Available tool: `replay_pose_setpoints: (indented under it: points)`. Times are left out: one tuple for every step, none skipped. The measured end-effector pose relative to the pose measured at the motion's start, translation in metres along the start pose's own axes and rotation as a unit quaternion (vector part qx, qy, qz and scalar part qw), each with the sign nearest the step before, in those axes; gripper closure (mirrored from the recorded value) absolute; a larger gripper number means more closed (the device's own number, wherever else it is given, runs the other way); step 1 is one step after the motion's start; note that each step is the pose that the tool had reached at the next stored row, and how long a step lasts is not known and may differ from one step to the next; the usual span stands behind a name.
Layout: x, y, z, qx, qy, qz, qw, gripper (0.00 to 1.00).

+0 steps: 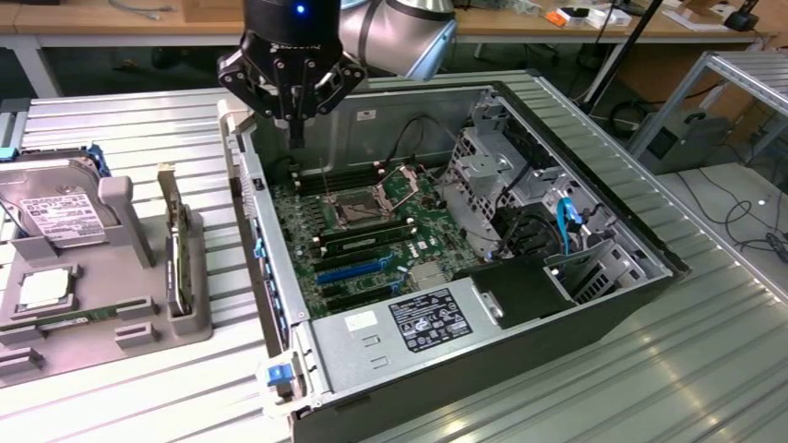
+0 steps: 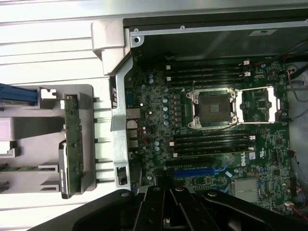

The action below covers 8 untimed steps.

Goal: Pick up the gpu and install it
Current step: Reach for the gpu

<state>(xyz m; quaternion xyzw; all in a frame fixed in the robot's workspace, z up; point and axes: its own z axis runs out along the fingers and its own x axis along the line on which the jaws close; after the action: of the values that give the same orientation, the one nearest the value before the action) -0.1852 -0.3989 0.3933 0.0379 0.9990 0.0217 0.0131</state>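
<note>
The hand point(image 1: 295, 127) hangs in the upper middle of the exterior view, over the rear wall of the open computer case point(image 1: 493, 369). Its fingers are pressed together and carry nothing. The gpu point(image 1: 179, 245) is not yet picked. It stands on edge in a slot of the grey holder point(image 1: 121, 212) on the bench point(image 1: 689, 369), toward the exterior view's left, just beside the case and well apart from the hand; the hard drive point(image 1: 55, 212) sits in the neighbouring slot. To pick well, I judge the fingers must part before the hand comes over the card's upper edge and should straddle the thin board squarely. The grip is probably best near mid-length, so the card does not tip. A straight upward pull should clear the holder's walls without scraping. The blue expansion slot point(image 1: 351, 270) on the motherboard looks free.
</note>
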Motion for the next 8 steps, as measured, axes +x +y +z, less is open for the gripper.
replay_pose_setpoints:
  points:
    - [0.0004,0.0,0.0,0.0,0.0,0.0,1.0,0.89]
    - [0.0009,-0.0001,0.0,0.0,0.0,0.0,1.0,0.89]
    - [0.0016,-0.0001,-0.0001,0.0,0.0,0.0,1.0,0.89]
    - [0.0023,-0.0002,-0.0001,0.0,0.0,0.0,1.0,0.89]
    - [0.0028,-0.0002,-0.0001,0.0,0.0,0.0,1.0,0.89]
    - [0.0033,-0.0002,-0.0001,0.0,0.0,0.0,1.0,0.89]
    - [0.004,-0.0003,-0.0001,0.0,0.0,0.0,1.0,0.89]
    - [0.005,-0.0004,-0.0001,0.0,0.0,0.0,1.0,0.89]
